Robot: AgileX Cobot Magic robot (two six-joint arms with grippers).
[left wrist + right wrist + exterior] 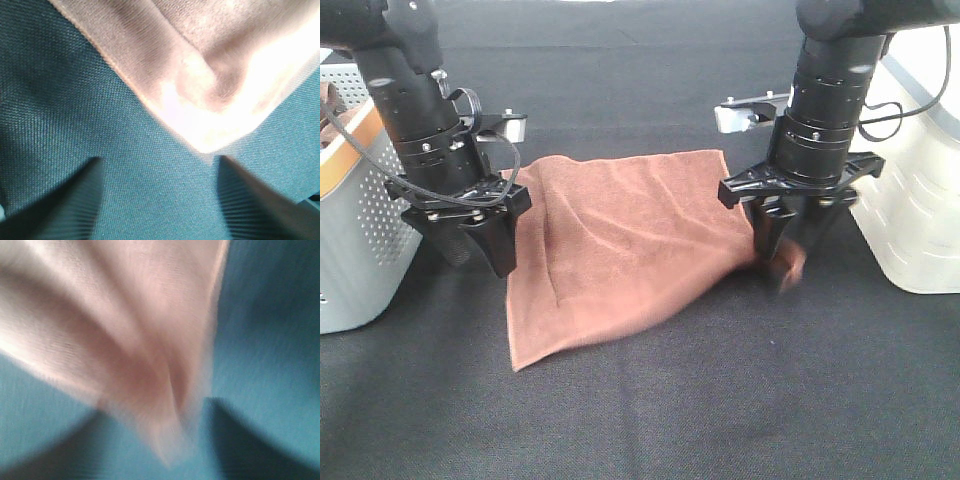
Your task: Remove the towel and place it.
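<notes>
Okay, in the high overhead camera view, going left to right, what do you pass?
Grey perforated plastic basket → left black gripper → flat reddish-brown microfibre towel → right black gripper → white plastic container.

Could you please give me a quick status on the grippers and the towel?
Left gripper open, clear of towel corner. Right gripper open, blurred towel corner between its fingers. Towel spread on the black table. Nothing in the way.

Robot lab bench, black cloth table (720,420)
</notes>
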